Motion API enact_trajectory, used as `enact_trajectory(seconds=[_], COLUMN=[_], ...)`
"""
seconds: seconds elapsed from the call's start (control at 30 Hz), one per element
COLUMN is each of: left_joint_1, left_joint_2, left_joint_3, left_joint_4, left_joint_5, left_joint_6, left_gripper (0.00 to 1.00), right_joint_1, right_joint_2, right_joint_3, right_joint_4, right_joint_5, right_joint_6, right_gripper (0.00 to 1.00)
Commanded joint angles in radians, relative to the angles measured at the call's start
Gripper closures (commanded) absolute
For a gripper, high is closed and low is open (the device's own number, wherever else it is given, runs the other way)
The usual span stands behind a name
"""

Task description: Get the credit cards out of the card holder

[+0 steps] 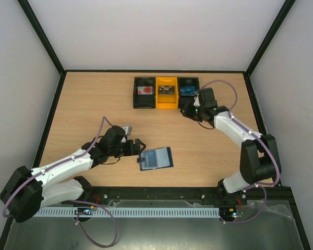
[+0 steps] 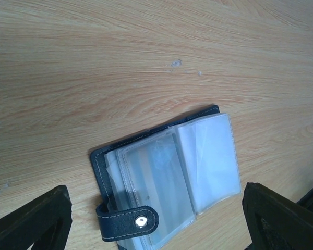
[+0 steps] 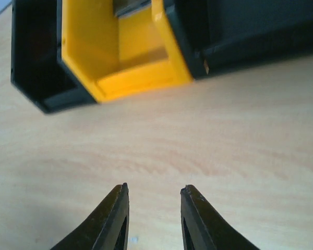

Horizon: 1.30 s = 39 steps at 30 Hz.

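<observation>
The card holder (image 1: 157, 158) lies open on the wooden table, dark navy with clear pale sleeves (image 2: 203, 161) and a snap tab (image 2: 129, 224) folded over its left edge. Whether a card sits in the sleeves I cannot tell. My left gripper (image 1: 138, 149) hovers at the holder's left edge, open wide, its fingers (image 2: 39, 219) standing either side of the holder (image 2: 101, 161) without touching it. Credit cards lie in the bins at the back: a bright blue one (image 1: 187, 90), a reddish one (image 1: 145, 90) and a third one (image 1: 166, 90). My right gripper (image 3: 154, 188) is open and empty, just in front of the bins.
Three small bins stand in a row at the back: black (image 1: 144, 102), yellow (image 1: 166, 104), black (image 1: 188, 79). The yellow bin (image 3: 125, 52) and the black ones beside it fill the top of the right wrist view. Black frame rails edge the table (image 1: 94, 104).
</observation>
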<state>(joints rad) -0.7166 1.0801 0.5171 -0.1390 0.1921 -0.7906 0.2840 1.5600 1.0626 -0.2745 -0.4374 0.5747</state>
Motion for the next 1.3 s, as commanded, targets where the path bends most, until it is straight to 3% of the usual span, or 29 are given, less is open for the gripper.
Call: enact_trajectory(seconds=[0.0,0.3,0.6,0.93,1.27], left_joint_1=[0.002,-0.016,-0.051,-0.097,-0.171], left_joint_2=[-0.032,-0.061,0.045,0.141,0.237], left_joint_3=[-0.039,-0.136,-0.183,-0.145,-0.098], left_joint_4=[0.036,0.249,0.417,0.509,0.546], left_joint_5=[0.047,0.154,0.215,0.244,0.194], left_joint_6=[-0.021,-0.12,-0.187,-0.233,-0.27], left_gripper=[0.11,0.13,0.14,0.13,0.13], right_joint_1=[0.057,0.238,0.396,0.542,0.605], right_joint_2=[-0.128,-0.32,-0.414,-0.413,-0.335], right_joint_3=[-0.139,-0.366,-0.501,-0.651,-0.715], right_joint_4=[0.112,0.205,0.271,0.43,0.535], right_joint_5=[-0.01,0.022,0.078,0.136,0.17], right_joint_6=[0.056,0.153,0.24,0.352,0.395], right_gripper=[0.72,0.72,0.72,0.73,0.75])
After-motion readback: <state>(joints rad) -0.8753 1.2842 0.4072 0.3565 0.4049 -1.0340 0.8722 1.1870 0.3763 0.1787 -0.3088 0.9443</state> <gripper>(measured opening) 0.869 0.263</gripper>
